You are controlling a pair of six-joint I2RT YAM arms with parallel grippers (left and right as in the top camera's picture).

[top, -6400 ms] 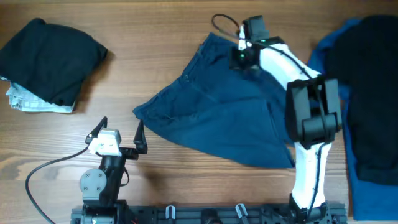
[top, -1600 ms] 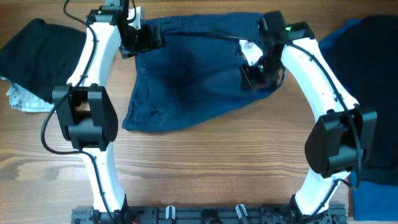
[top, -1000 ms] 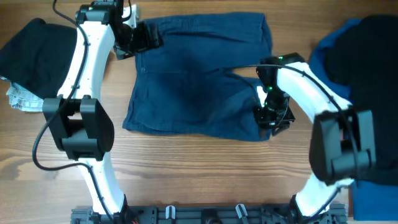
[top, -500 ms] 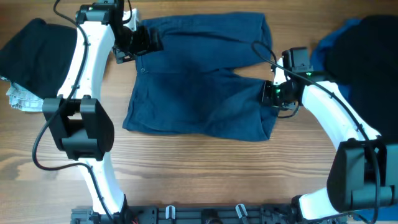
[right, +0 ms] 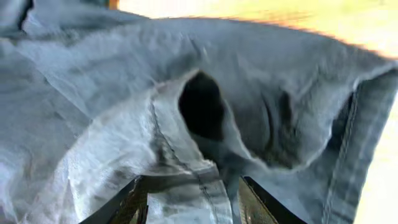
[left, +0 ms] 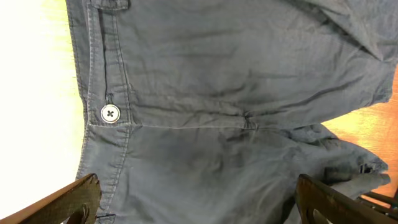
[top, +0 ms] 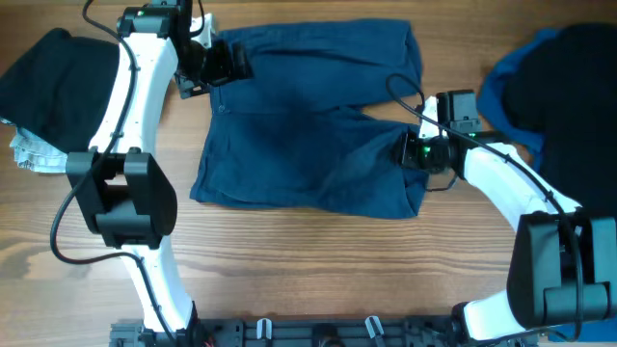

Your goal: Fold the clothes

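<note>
Dark blue shorts (top: pixel 308 120) lie spread flat in the middle of the wooden table, waistband to the left. My left gripper (top: pixel 220 64) hovers over the waistband's far corner. In the left wrist view its fingers (left: pixel 78 198) stand wide apart over the shorts (left: pixel 236 81), near the fly button (left: pixel 110 113), holding nothing. My right gripper (top: pixel 416 152) is at the right edge of the shorts, by the leg openings. In the right wrist view its fingers (right: pixel 129 202) are partly open around a fold of the leg hem (right: pixel 186 186) that runs between them.
A black garment (top: pixel 82 82) lies on a light patterned cloth (top: pixel 39 154) at the far left. A pile of blue and black clothes (top: pixel 569 125) fills the right edge. Bare wood runs along the front of the table (top: pixel 308 270).
The right gripper left the shorts' lower right corner, went to their right edge, then shifted slightly left and down. The left arm and the shorts have hardly moved in the last second.
</note>
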